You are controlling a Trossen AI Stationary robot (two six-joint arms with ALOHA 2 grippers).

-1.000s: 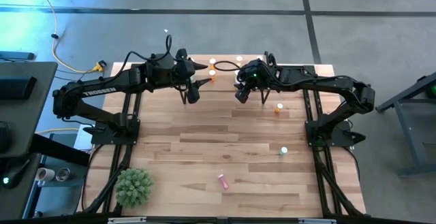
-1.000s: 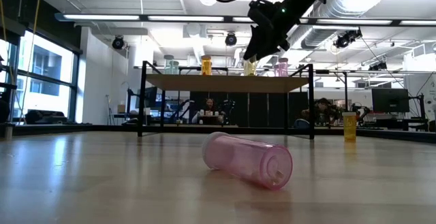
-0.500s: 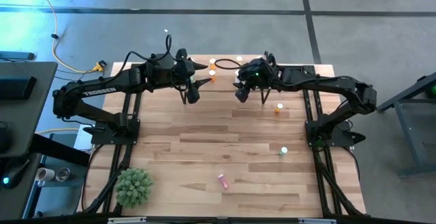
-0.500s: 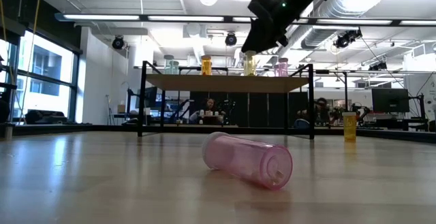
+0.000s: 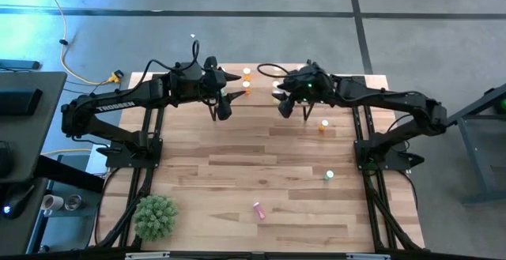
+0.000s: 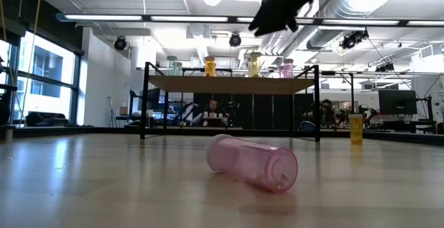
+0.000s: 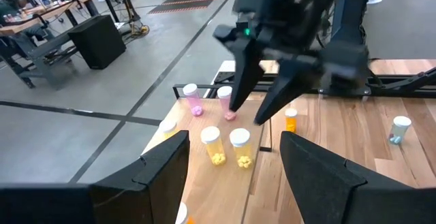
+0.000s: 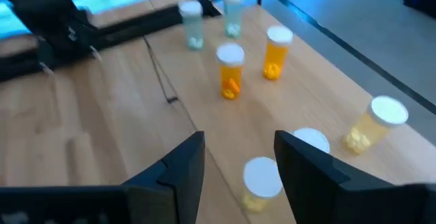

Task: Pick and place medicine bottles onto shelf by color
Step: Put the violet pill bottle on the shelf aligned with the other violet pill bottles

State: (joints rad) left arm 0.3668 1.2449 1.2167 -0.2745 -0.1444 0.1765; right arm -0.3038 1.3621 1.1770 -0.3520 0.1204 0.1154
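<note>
White lettering reading TROSSEN runs along the left arm (image 5: pixel 118 102). Over the shelf (image 6: pixel 229 84), the left gripper (image 5: pixel 222 94) hangs with fingers spread and empty. The right gripper (image 5: pixel 294 108) hovers above the shelf too, parted, holding nothing. Bottle labels are too small to read. Off the shelf lie a pink bottle (image 6: pixel 252 161), on its side, an orange bottle (image 5: pixel 322 125) and a green bottle (image 5: pixel 329 175).

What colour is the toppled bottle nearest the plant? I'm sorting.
Pink, clearest in the low view.
</note>
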